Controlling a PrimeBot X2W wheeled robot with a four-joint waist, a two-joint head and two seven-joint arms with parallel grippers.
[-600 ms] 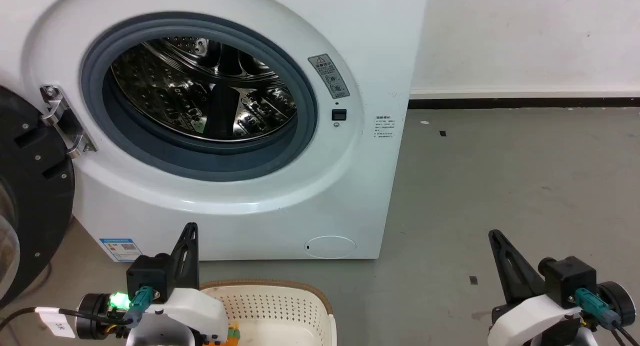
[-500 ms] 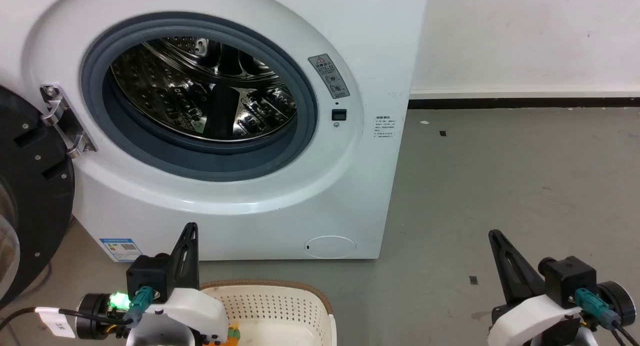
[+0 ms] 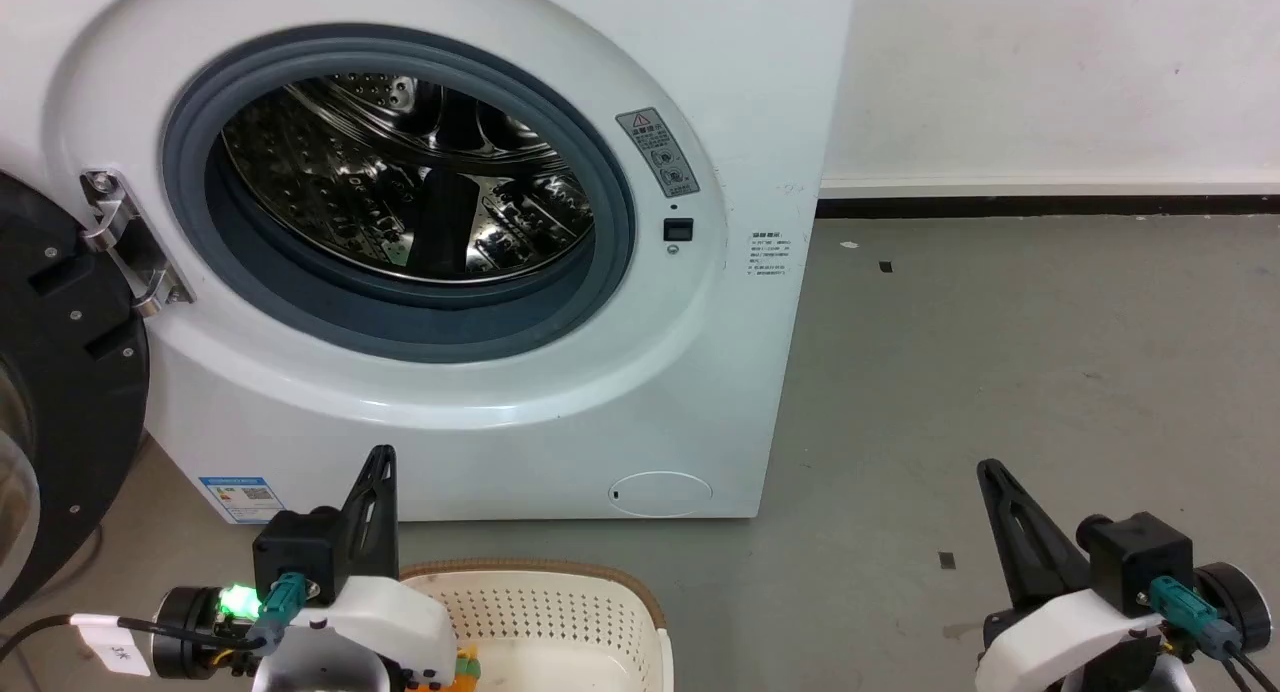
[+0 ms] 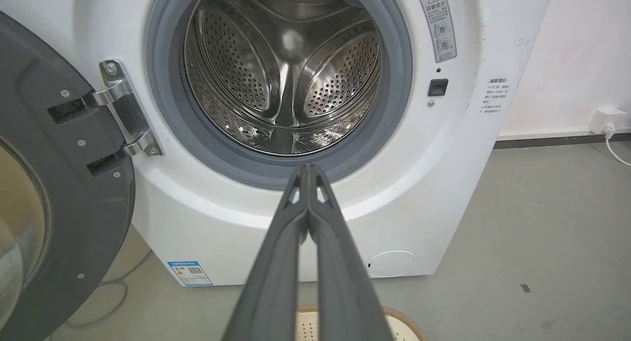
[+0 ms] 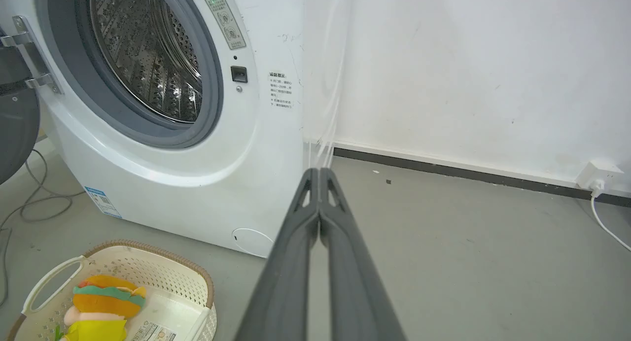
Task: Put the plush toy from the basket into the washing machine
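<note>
Shiny steel drum [image 4: 236, 75], plastic basket [image 5: 162, 278] (woven-look rim [image 5: 129, 242]), plush toy [image 5: 106, 301]

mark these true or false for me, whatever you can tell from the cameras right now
1. The plush toy lies in the basket. True.
2. The washing machine has its door shut. False: the door stands swung open to the left of the porthole.
3. The left gripper has its fingers pressed together on nothing. True.
4. The drum holds laundry. False: the part of it in view is bare steel.
5. The right gripper grips the plush toy. False: its fingers are shut on nothing, above the floor, with the toy apart from it in the basket.
</note>
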